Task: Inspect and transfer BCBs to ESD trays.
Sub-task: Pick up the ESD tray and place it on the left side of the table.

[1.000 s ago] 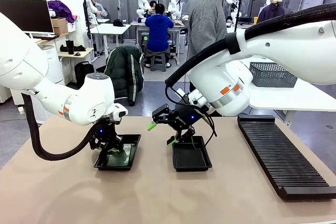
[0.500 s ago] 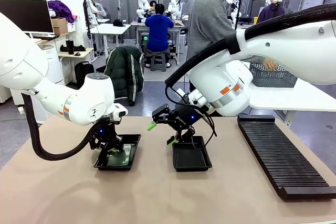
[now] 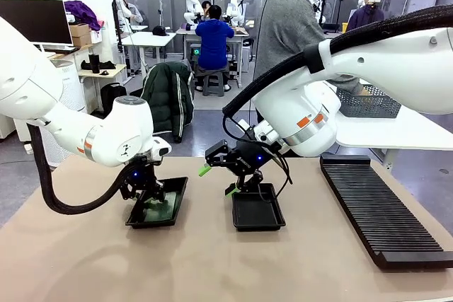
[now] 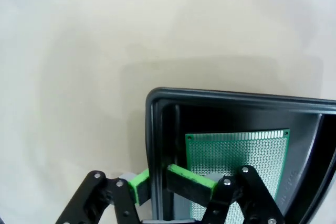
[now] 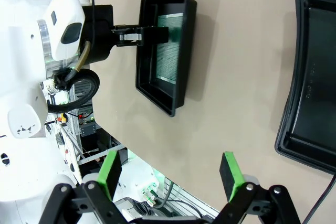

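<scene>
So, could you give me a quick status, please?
Left gripper shut on wall of left tray, board inside. Right gripper open, holding nothing, near empty tray. Nothing in the way.

The right gripper [image 5: 169, 169] holds its green-padded jaws wide apart above the table [image 5: 236, 51]. The left gripper [image 5: 160, 34] clamps one wall of an ESD tray [image 5: 157, 98] holding a BCB [image 5: 170, 45]. A second ESD tray [image 5: 315, 87] lies well apart from it.
</scene>
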Available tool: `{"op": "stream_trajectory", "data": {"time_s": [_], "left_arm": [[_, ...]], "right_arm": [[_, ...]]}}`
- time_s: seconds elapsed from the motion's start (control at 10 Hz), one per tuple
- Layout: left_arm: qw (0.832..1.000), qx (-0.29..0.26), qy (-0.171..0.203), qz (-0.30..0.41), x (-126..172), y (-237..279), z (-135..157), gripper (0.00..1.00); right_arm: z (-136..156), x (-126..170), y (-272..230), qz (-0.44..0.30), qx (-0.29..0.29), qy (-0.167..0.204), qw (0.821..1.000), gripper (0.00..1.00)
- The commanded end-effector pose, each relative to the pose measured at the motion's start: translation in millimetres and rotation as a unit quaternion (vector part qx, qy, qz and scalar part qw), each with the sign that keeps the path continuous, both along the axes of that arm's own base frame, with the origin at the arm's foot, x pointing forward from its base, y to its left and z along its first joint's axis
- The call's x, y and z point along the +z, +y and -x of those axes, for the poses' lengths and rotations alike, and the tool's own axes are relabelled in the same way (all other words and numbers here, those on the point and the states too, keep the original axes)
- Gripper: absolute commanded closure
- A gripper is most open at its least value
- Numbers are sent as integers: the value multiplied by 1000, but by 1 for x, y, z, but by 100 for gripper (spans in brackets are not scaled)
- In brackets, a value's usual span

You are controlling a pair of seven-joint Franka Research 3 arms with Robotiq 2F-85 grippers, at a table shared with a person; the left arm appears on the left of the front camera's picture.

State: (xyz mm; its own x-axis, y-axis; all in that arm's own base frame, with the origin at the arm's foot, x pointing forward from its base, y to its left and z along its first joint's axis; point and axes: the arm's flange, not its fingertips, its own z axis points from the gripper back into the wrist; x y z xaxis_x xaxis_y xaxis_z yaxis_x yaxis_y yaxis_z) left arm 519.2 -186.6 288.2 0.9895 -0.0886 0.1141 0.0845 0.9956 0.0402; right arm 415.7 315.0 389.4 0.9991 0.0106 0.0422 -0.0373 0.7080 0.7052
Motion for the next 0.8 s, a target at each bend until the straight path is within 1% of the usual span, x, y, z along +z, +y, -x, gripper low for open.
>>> {"op": "stream_trajectory", "data": {"time_s": [0.0,0.5,0.7], "left_arm": [[1000,13,2,-8,7,1,2,100],[1000,17,7,-22,15,-4,-1,100],[999,13,14,-35,10,-9,-3,100]], "right_arm": [[0,-1,1,3,-5,1,1000,0],[0,-1,1,3,-5,1,1000,0],[0,-1,1,3,-5,1,1000,0]]}}
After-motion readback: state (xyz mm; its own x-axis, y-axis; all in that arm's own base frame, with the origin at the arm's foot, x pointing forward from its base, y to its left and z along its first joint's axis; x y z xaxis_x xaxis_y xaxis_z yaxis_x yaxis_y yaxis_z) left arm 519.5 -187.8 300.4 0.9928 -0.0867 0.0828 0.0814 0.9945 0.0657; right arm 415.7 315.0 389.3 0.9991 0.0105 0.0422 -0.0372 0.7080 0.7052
